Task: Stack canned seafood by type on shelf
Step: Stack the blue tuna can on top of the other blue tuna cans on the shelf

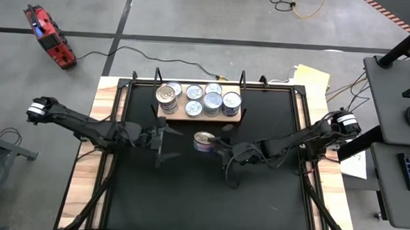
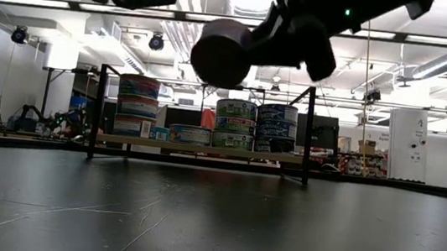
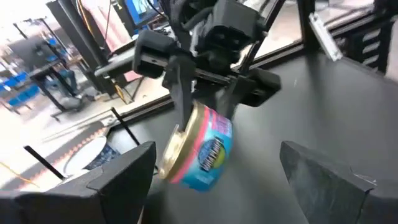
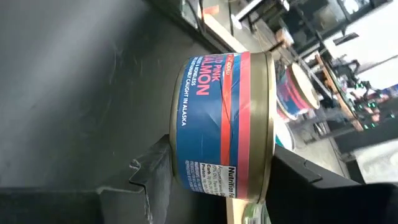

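Black and matte, the bench (image 1: pixel 201 198) is edged with light wooden strips and stands on a grey floor crossed by cables. From above, the left tool (image 1: pixel 164 137) is seen hovering just left of centre, its fingers spread wide with nothing between them. The right tool (image 1: pixel 214 144) is seen near the bench's middle, closed partway on a salmon can (image 1: pixel 204 140) and holding it clear of the surface. Both dark arms are stretched inward from the bench's side edges, elbows bent.

Only in the right wrist view can the label be read: a blue band with red and pink stripes, the word SALMON, and a gold-toned rim (image 4: pixel 264 124), the can clamped between two dark angular fingers (image 4: pixel 149 180). In the left wrist view the same can (image 3: pixel 199 152) is shown from the other side, tilted, with its blue and pink label turned towards the camera.

In the low view the can (image 2: pixel 222 52) is seen as a dark round shape hanging well above the bench. Farther back, the shelf (image 1: pixel 199 115), a light-brown wooden board, lies near the far edge; short round tins (image 1: pixel 212 100) with silver tops are gathered on it. That they are stacked two and three high (image 2: pixel 137 105) is shown by the low view alone.
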Tool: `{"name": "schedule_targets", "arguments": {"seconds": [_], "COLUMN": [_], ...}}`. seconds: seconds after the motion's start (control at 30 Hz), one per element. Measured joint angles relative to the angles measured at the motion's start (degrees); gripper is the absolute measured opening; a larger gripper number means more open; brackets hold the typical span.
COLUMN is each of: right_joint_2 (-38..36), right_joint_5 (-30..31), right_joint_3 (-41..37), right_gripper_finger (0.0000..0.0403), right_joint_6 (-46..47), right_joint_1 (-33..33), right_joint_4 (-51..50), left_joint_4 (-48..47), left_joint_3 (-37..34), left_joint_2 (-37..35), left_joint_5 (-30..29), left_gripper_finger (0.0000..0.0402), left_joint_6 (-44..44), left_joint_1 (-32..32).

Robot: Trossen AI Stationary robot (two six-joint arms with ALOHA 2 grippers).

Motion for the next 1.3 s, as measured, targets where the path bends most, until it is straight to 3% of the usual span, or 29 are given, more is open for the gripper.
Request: {"name": "schedule_targets", "arguments": {"seconds": [0.2, 0.47, 0.97, 1.13, 1.3], "right_joint_2": [2.76, 3.60, 3.62, 3.62, 3.62], "right_joint_5": [1.96, 1.58, 1.22, 1.23, 1.19], "right_joint_3": [2.64, 5.18, 5.16, 5.16, 5.09], "right_gripper_finger": [0.0187, 0.0187, 0.0187, 0.0187, 0.0187], "right_joint_6": [0.91, 1.53, 2.47, 2.53, 2.73], "right_joint_1": [-0.18, -0.21, -0.34, -0.34, -0.34], "right_joint_4": [0.28, -0.10, -0.22, -1.12, -1.45], "left_joint_4": [3.81, 6.79, 17.56, 19.99, 19.81], "left_joint_3": [0.00, 0.00, 0.00, 0.00, 0.00], "left_joint_2": [5.52, 10.67, 17.64, 18.82, 18.52], "left_joint_5": [-1.29, -11.90, -12.25, -12.25, -12.21], "left_gripper_finger": [0.0327, 0.0327, 0.0326, 0.0293, 0.0219], "left_joint_6": [4.99, 10.74, 15.88, 16.80, 17.10], "left_joint_1": [0.00, 0.00, 0.02, -0.11, -0.13]}}
